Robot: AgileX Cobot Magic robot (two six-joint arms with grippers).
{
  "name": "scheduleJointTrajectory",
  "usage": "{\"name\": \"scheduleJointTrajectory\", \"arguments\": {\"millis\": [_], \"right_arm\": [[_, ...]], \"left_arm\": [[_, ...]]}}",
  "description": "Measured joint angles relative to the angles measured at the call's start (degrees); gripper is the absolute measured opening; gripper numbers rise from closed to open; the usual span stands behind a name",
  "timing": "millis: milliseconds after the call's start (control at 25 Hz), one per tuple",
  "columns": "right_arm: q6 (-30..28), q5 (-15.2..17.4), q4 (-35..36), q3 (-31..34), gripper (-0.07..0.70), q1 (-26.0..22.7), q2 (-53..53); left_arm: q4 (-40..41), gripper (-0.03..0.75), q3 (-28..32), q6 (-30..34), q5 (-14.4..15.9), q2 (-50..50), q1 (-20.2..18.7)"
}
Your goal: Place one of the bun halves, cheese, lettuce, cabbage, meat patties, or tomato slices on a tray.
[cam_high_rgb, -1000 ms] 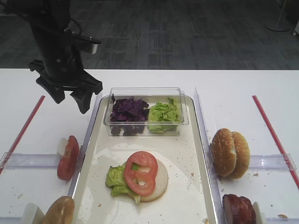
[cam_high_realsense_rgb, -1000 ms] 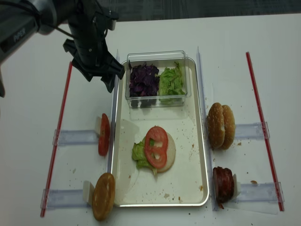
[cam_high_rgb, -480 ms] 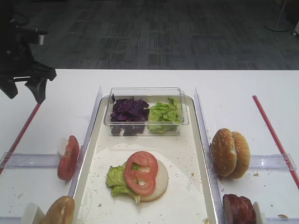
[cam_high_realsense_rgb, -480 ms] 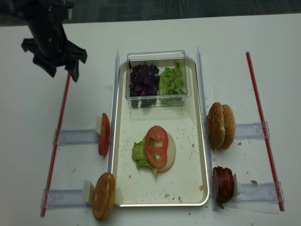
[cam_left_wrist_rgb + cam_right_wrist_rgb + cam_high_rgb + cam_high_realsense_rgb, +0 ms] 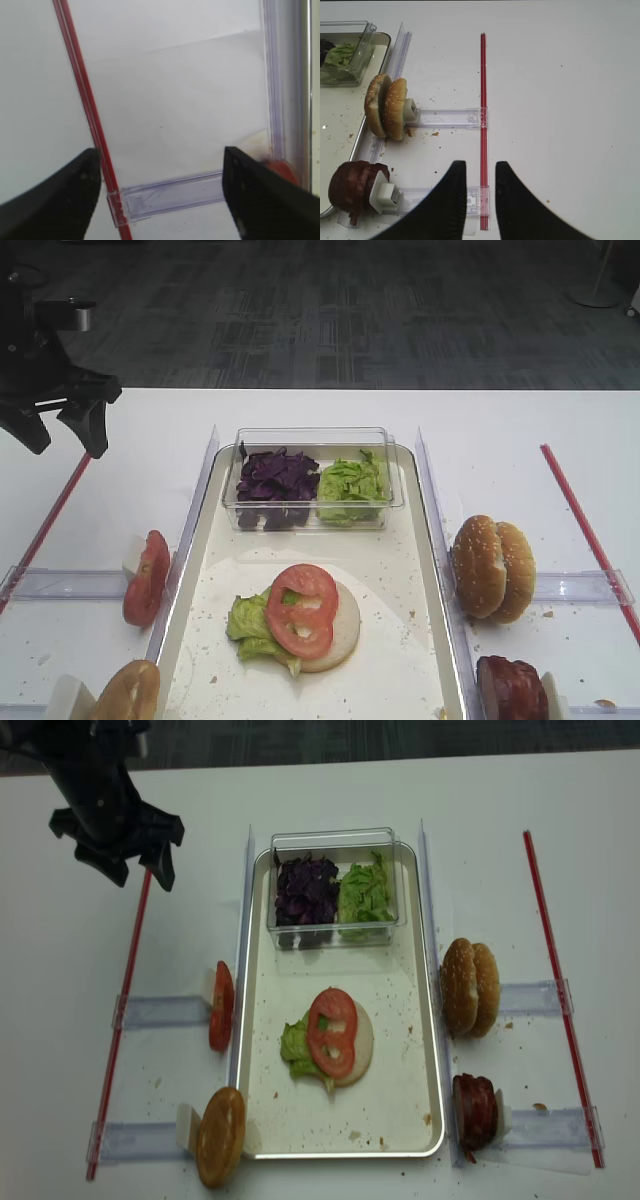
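Three layers already sit on the large cream-white rectangular tray with the silvery rim (image 5: 425,1050): a pale cut-face bun half (image 5: 362,1042), crinkly light-green lettuce (image 5: 294,1048) and a thin bright-red tomato slice with seed holes (image 5: 332,1032) on top, slightly off-centre toward the lettuce side. My left gripper (image 5: 130,870) hangs spread wide and empty above the red strip (image 5: 128,975) on the left, well apart from the tray; my right gripper (image 5: 480,195) is partly open and empty, over the far-right table. I'd judge the next piece risks sliding, since that stack looks uneven (the tomato overhangs the bun edge). Reaching for the spare upright tomato slice (image 5: 221,1005) in its clear holder (image 5: 160,1012) could tip it, because it stands on edge just beside the tray rim. The dark reddish-brown glossy meat patties (image 5: 350,187) and the sesame-seeded bun halves (image 5: 387,106) stand on edge too, so a skewed pinch might knock them flat. Purple shredded cabbage (image 5: 306,888) in the small clear plastic tub (image 5: 335,838) could scatter if grabbed loosely.
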Motion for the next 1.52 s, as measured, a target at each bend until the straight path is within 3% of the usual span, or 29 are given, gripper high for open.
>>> {"name": "scheduleJointTrajectory", "arguments": {"millis": [320, 640, 1000, 1520], "right_arm": [[0.0, 0.0, 0.0, 0.0, 0.193, 0.0, 0.0], [0.0, 0.0, 0.0, 0.0, 0.193, 0.0, 0.0], [0.0, 0.0, 0.0, 0.0, 0.193, 0.0, 0.0], [0.0, 0.0, 0.0, 0.0, 0.193, 0.0, 0.0]], "left_arm": [[0.4, 0.473, 0.1, 0.0, 0.0, -0.1, 0.0], [0.2, 0.473, 6.4, 0.0, 0.0, -5.5, 0.0], [0.4, 0.473, 16.4, -0.1, 0.0, -17.2, 0.0], [1.3, 0.473, 35.1, -1.5, 0.4, -43.5, 0.0]]}}
